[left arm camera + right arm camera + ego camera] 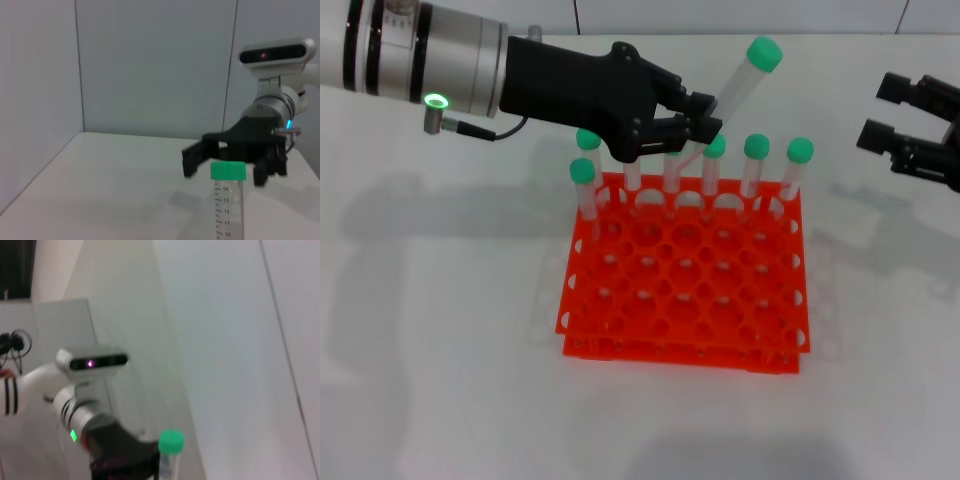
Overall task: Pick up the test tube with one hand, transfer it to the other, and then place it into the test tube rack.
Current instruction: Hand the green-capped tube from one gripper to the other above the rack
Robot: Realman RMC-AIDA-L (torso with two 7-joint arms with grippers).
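Note:
My left gripper [705, 115], on the silver-white forearm with the green ring, is shut on the lower part of a clear test tube [745, 72]. The tube has a green cap, is tilted, and hangs above the back row of the orange-red rack [685, 300]. The left wrist view shows the tube's cap [228, 171] close up. My right gripper [885, 112] is open and empty at the far right, well apart from the tube. It also shows in the left wrist view [227, 156], behind the cap. The right wrist view shows the tube [171, 441] held in the left gripper [142, 462].
Several other green-capped tubes [755, 165] stand upright in the rack's back row, right under my left gripper, and one [582, 180] stands at the rack's left edge. The rack sits on a white table [440, 350].

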